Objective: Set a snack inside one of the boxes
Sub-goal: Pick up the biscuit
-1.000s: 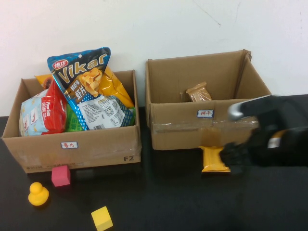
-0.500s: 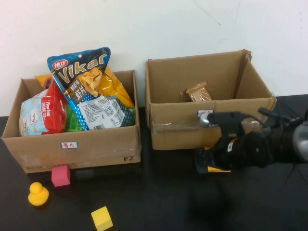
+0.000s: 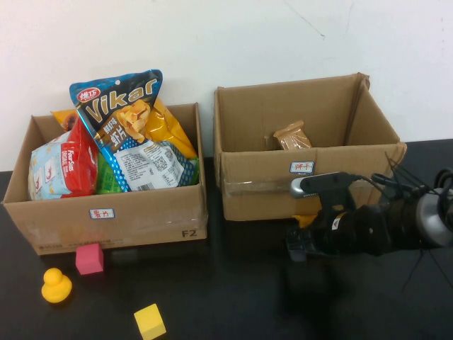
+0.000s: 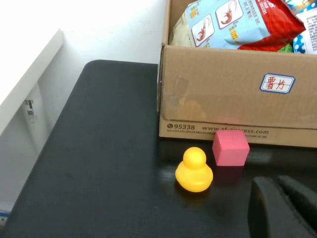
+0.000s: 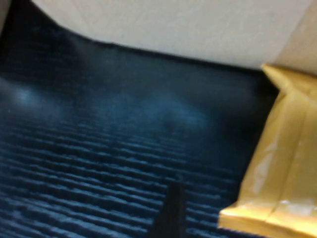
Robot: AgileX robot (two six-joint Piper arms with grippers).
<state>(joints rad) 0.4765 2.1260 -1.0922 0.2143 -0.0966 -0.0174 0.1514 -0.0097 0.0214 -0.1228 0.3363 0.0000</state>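
High view looks down at both boxes, left wrist view sees the same yellow duck closer, right wrist view very near the worktop

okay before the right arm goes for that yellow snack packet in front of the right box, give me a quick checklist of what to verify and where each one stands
1. Yellow snack packet on the table by the right box: ok.
2. Right tool low over the packet: ok.
3. Right tool's grip on the packet: not yet, the tool is open.
4. Room in the right box, holding only a brown packet: ok.
5. Left tool parked near the yellow duck and pink cube, away from the work: ok.
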